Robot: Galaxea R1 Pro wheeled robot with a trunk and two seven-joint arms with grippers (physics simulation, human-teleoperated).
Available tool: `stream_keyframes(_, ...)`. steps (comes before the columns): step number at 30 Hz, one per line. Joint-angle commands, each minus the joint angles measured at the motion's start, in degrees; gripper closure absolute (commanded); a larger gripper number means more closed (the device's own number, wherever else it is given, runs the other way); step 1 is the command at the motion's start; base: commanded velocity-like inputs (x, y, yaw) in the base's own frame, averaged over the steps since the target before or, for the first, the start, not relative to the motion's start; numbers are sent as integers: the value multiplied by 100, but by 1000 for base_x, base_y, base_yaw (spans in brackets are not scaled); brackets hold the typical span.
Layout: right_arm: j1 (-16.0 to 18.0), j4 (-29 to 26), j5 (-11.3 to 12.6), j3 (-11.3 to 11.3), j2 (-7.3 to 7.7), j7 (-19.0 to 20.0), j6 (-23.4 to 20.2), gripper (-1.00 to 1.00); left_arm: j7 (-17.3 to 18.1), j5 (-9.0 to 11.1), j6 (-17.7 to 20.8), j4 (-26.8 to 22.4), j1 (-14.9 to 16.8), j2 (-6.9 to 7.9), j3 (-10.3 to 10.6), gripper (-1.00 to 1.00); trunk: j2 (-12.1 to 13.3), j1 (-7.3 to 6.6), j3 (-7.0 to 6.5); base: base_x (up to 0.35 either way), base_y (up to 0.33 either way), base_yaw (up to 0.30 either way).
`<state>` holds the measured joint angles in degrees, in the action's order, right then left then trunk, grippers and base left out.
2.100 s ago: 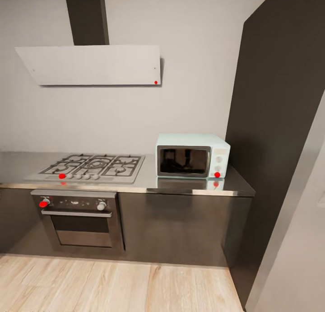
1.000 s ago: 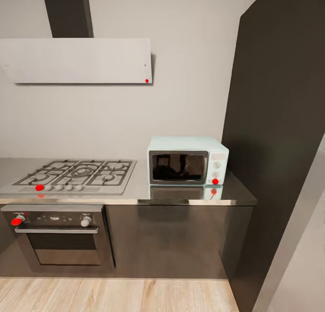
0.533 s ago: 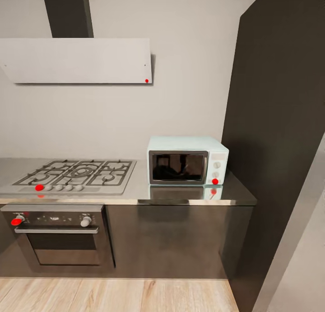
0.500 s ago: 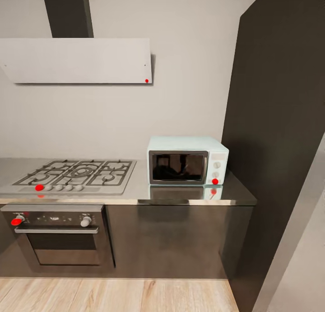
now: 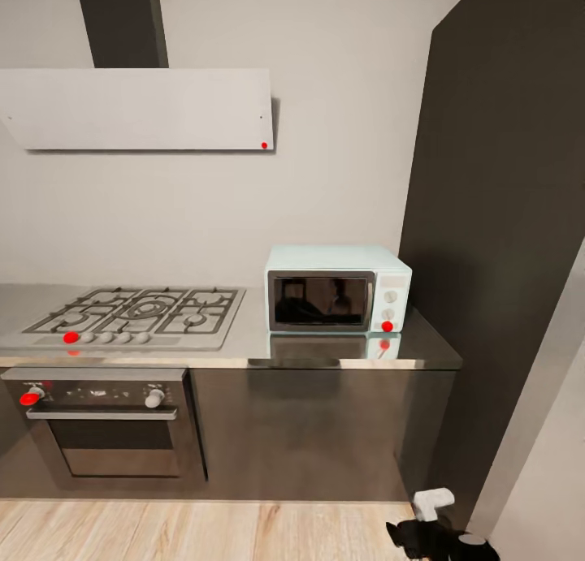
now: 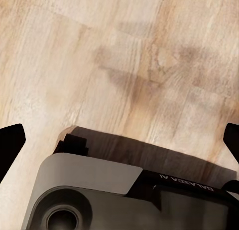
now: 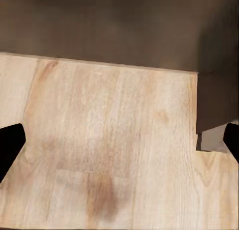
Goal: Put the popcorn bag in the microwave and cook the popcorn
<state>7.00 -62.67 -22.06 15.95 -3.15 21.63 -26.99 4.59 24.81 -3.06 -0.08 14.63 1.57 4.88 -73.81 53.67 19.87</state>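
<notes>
Both grippers stood wide open and held nothing. In the left wrist view the left gripper (image 6: pixel 119 140) had only wooden floor (image 6: pixel 124 55) between its fingertips, with the robot's own grey base (image 6: pixel 99 190) just behind them. The right gripper (image 7: pixel 119 140) likewise framed bare floor, with dark cabinet fronts (image 7: pixel 114 25) beyond its tips.

Since half a second earlier the right arm had come into the head view's lower right corner, low and well below the countertop (image 5: pixel 341 350), which suggested reaching was only starting. The microwave (image 5: pixel 338 289) sat shut on the countertop, well above both jaws. The popcorn bag could not be located.
</notes>
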Motion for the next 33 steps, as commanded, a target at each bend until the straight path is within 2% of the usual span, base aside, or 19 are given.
stream_keyframes(1,3,-494,-62,-94,-54,87,-274,-100,25,59,-21,8,5,1,48,-100,-4,0,8,0,0,0)
stream_keyframes(2,3,-706,-60,-150,-75,98,-391,-100,25,59,-21,8,5,1,48,-100,-4,0,8,0,0,0)
stream_keyframes(3,0,-1299,-57,-307,-139,117,-737,-100,25,59,-20,8,5,1,48,-100,-4,0,8,0,0,0)
stream_keyframes(5,-11,-1882,-50,-475,-205,130,-1186,-100,25,59,-20,8,5,1,48,-100,-4,0,8,0,0,0)
stream_keyframes(6,9,-2058,-46,-527,-227,134,-1388,-100,25,59,-20,8,5,1,48,-100,-4,0,8,0,0,0)
stream_keyframes(7,171,-2225,-41,-572,-245,135,-1666,-100,25,59,-20,8,5,1,48,-100,-4,0,8,0,0,0)
stream_keyframes(8,257,-2262,-40,-581,-249,134,-1740,-100,25,59,-20,8,5,1,48,-100,-4,0,8,0,0,0)
stream_keyframes(13,1527,-2407,-48,-599,-259,115,-2483,-100,25,59,-20,8,5,7,48,-100,-4,0,8,0,0,0)
stream_keyframes(14,2348,-2520,-57,-586,-239,80,-2774,-100,25,60,-22,8,5,8,48,-100,-4,0,8,0,0,0)
stream_keyframes(16,2521,-2576,-59,-585,-235,71,-2809,-100,25,60,-22,8,5,6,48,-100,-4,0,8,0,0,0)
stream_keyframes(18,2983,-2633,-68,-579,-224,49,-2833,-100,25,59,-23,8,5,4,48,-100,-4,0,8,0,0,0)
stream_keyframes(20,3131,-2651,-70,-570,-217,-35,-2787,-100,25,59,-24,8,5,7,48,-100,-4,0,8,0,0,0)
stream_keyframes(23,3270,-2657,-65,-567,-228,-498,-2690,-100,23,59,-26,8,5,10,48,-100,-4,0,8,0,0,0)
stream_keyframes(27,3295,-2599,-55,-550,-272,-677,-2226,-100,24,63,-27,8,5,14,48,-100,-4,0,8,0,0,0)
stream_keyframes(29,3297,-2507,-35,-505,-321,-693,-1860,-100,25,66,-28,8,5,17,48,-100,-4,0,8,0,0,0)
stream_keyframes(31,3280,-2079,39,-339,-457,-681,-1272,-100,24,67,-28,8,5,22,48,-100,-4,0,8,0,0,0)
stream_keyframes(33,3278,-1932,117,-180,-473,-667,-1074,-100,23,68,-28,8,5,24,48,-100,-4,0,8,0,0,0)
